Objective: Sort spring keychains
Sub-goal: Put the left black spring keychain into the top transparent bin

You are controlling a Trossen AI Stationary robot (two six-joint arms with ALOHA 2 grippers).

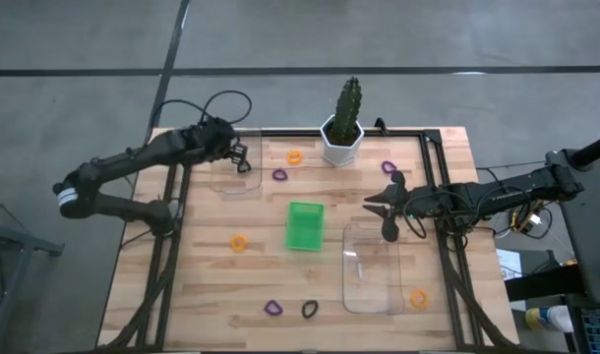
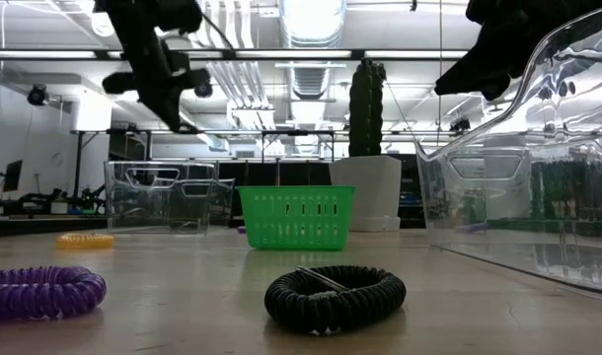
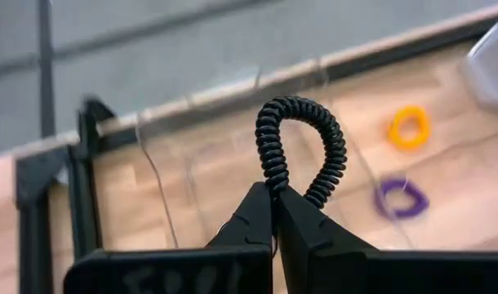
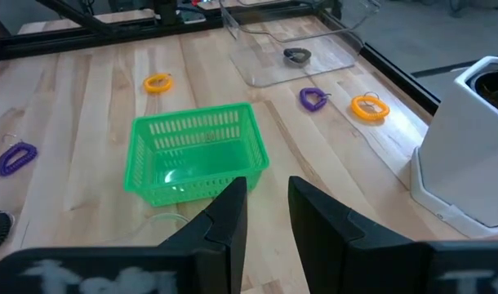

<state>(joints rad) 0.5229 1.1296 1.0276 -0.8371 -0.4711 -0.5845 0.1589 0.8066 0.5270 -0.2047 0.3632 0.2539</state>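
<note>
My left gripper hangs over the far-left clear tray, shut on a black spring keychain. My right gripper stands open and holds nothing, right of the green tray. Loose keychains lie flat on the wood. At the far side are an orange one and two purple ones. There are two more orange ones. At the near edge lie a purple one and a black one. My left gripper pinches the black keychain between its two fingertips at the bottom of its loop, where the coil's two ends meet. The fingers slant down from the table's left. The loop stands out beyond the fingertips, lifted clear above the clear tray.
A second clear tray lies at the near right. A cactus in a white pot stands at the far edge. A small dark ring lies in the far clear tray. A black frame rims the tabletop.
</note>
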